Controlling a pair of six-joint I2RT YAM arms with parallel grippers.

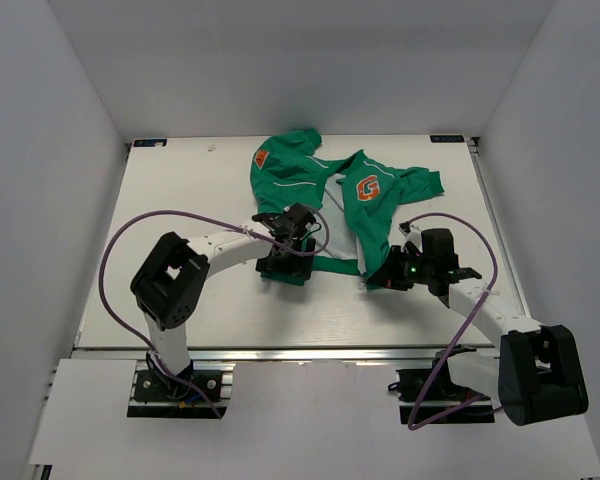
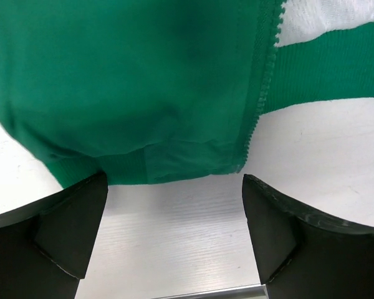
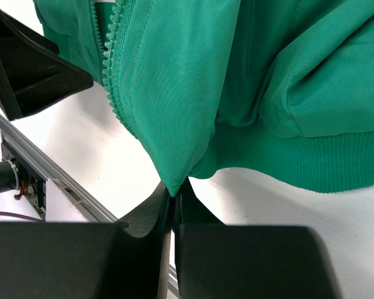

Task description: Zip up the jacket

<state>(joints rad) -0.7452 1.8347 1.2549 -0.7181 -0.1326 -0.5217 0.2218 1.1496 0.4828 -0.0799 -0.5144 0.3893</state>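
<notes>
White table (image 1: 180, 200) between pale walls (image 1: 40, 200); left gripper (image 2: 174, 193) spread, right gripper (image 3: 173, 196) pinching jacket (image 3: 174, 93).

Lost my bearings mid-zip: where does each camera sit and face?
Top: above, behind bases, looking down at table and jacket; both arms, left pincer, right pincer show.
Left wrist: over the hem, facing zipper teeth; its open pincer shows.
Right wrist: low, facing the jacket corner its shut pincer pinches.
Shared: both wrist views show teeth.

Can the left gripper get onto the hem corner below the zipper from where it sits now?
Probably yes. The left gripper is open, and the jacket corner where the zipper teeth end lies just ahead of it, with only bare table in between.
</notes>
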